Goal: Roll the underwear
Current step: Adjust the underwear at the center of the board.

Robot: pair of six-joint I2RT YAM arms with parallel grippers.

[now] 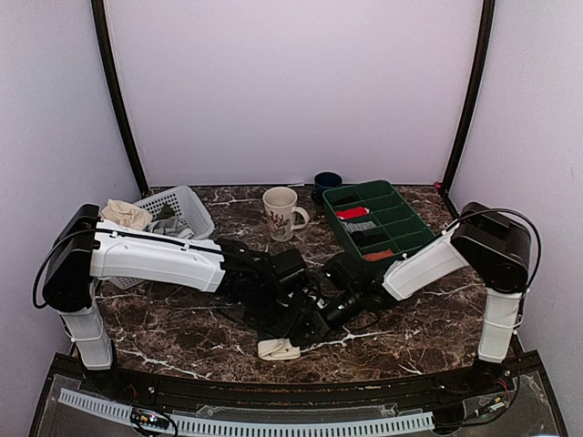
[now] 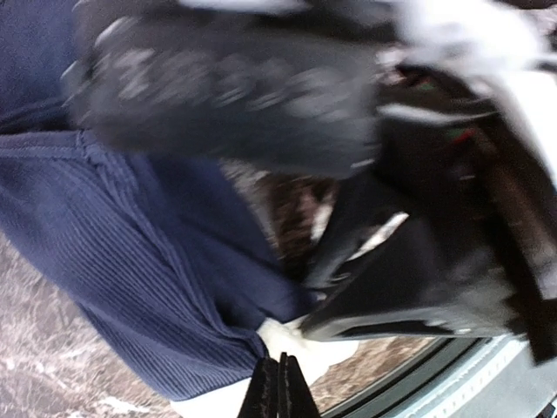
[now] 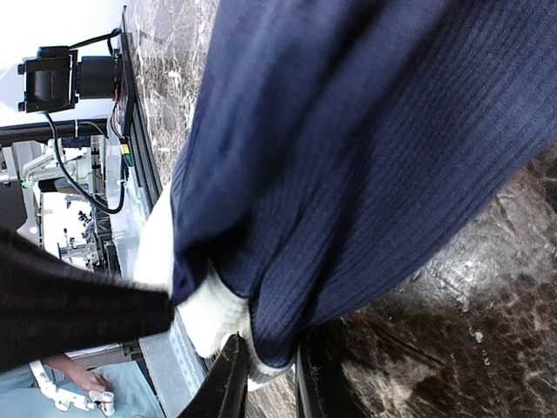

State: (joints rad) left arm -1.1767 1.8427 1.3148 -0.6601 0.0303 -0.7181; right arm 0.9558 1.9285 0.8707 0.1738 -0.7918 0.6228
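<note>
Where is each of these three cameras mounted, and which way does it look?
Top external: high behind the bases, looking down at the table; the left arm and right arm show.
Left wrist: on the left arm, facing the underwear; the left gripper shows below.
Right wrist: on the right arm, facing the same cloth; the right gripper shows below.
Both wrist views share the underwear's cream waistband.

- Left arm (image 1: 155, 258) and right arm (image 1: 424, 267) reach inward, meeting low over marble table (image 1: 182, 328).
- Cream waistband of underwear (image 1: 278, 349) pokes out beneath them.
- Mug (image 1: 282, 212), white basket (image 1: 189, 217), green tray (image 1: 361, 186) behind.
</note>
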